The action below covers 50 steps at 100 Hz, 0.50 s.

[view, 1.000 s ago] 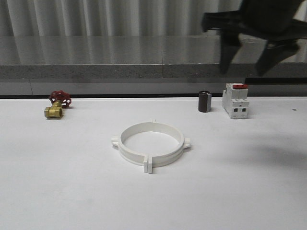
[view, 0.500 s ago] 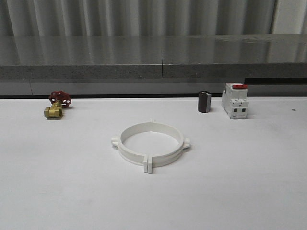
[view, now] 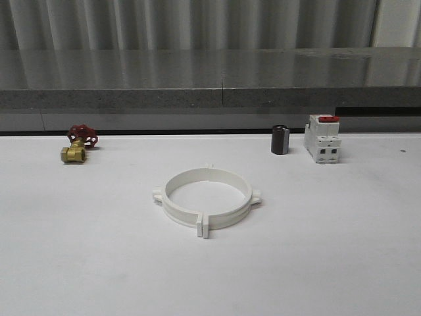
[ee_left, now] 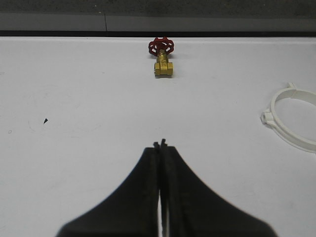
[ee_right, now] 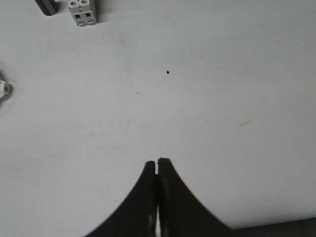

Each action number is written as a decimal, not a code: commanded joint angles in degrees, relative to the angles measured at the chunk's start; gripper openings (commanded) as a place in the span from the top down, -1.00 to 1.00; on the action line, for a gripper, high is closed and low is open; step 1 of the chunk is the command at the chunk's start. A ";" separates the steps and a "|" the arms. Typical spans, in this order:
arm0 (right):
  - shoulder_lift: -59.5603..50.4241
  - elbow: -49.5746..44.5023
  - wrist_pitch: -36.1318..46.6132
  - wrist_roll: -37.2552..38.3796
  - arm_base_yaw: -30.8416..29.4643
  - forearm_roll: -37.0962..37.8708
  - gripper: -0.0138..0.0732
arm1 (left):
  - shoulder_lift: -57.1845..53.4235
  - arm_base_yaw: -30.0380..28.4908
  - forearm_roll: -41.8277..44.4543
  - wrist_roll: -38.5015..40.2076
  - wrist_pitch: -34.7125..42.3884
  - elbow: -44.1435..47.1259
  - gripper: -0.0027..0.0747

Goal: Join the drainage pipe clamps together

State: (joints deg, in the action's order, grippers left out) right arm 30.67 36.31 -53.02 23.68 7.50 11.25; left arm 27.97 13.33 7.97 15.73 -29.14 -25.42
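Note:
The drainage pipe clamps [view: 207, 199] lie in the middle of the white table as one closed flat white ring, the two halves meeting at small square tabs front and back. Part of that ring [ee_left: 292, 117] also shows at the side of the left wrist view, and one end tab [ee_right: 5, 90] at the edge of the right wrist view. My left gripper [ee_left: 160, 144] is shut with nothing in it, over bare table well short of the ring. My right gripper [ee_right: 157, 161] is shut and empty too, over bare table off to the ring's right.
A brass valve with a red handwheel [view: 77, 145] sits at the back left. A small dark cylinder [view: 280, 139] and a white switch block with a red top [view: 323, 138] stand at the back right. A grey ledge [view: 210, 97] runs behind the table.
Several seconds ago a dark arm with open fingers hung at the upper right of the front view; it has since left that view. The ring has not moved.

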 commanded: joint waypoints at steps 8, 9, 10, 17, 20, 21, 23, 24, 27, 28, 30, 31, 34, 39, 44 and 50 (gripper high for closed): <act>-0.07 1.35 2.77 -0.66 -0.34 1.61 0.84 | 0.11 -0.12 0.29 0.05 3.62 -1.56 0.98; -0.07 1.35 2.72 -0.66 -0.34 1.61 0.84 | 0.11 -0.12 0.29 0.05 3.62 -1.56 0.98; -0.07 1.35 2.72 -0.66 -0.34 1.61 0.84 | 0.11 -0.12 0.29 0.05 3.62 -1.56 0.98; -0.07 1.35 2.72 -0.66 -0.34 1.61 0.84 | 0.11 -0.12 0.29 0.05 3.62 -1.56 0.98; -0.07 1.35 2.72 -0.66 -0.34 1.61 0.84 | 0.11 -0.12 0.29 0.05 3.62 -1.56 0.98; -0.07 1.35 2.72 -0.66 -0.34 1.61 0.84 | 0.11 -0.12 0.29 0.05 3.62 -1.56 0.98; -0.07 1.35 2.72 -0.66 -0.34 1.61 0.84 | 0.11 -0.12 0.29 0.05 3.62 -1.56 0.98; -0.07 1.35 2.72 -0.66 -0.34 1.61 0.84 | 0.11 -0.12 0.29 0.05 3.62 -1.56 0.98; -0.07 1.35 2.72 -0.66 -0.34 1.61 0.84 | 0.11 -0.12 0.29 0.05 3.62 -1.56 0.98; -0.07 1.35 2.72 -0.66 -0.34 1.61 0.84 | 0.11 -0.12 0.29 0.05 3.62 -1.56 0.98; -0.07 1.35 2.72 -0.66 -0.34 1.61 0.84 | 0.11 -0.12 0.29 0.05 3.62 -1.56 0.98; -0.07 1.35 2.72 -0.66 -0.34 1.61 0.84 | 0.11 -0.12 0.29 0.05 3.62 -1.56 0.98; -0.07 1.35 2.72 -0.66 -0.34 1.61 0.84 | 0.11 -0.12 0.29 0.05 3.62 -1.56 0.98; -0.07 1.35 2.72 -0.66 -0.34 1.61 0.84 | 0.11 -0.12 0.29 0.05 3.62 -1.56 0.98; -0.07 1.35 2.72 -0.66 -0.34 1.61 0.84 | 0.11 -0.12 0.29 0.05 3.62 -1.56 0.98; -0.07 1.35 2.72 -0.66 -0.34 1.61 0.84 | 0.11 -0.12 0.29 0.05 3.62 -1.56 0.98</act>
State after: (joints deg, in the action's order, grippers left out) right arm 30.53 36.28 -53.30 23.57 7.30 11.25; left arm 27.97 13.33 7.97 15.73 -29.14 -25.42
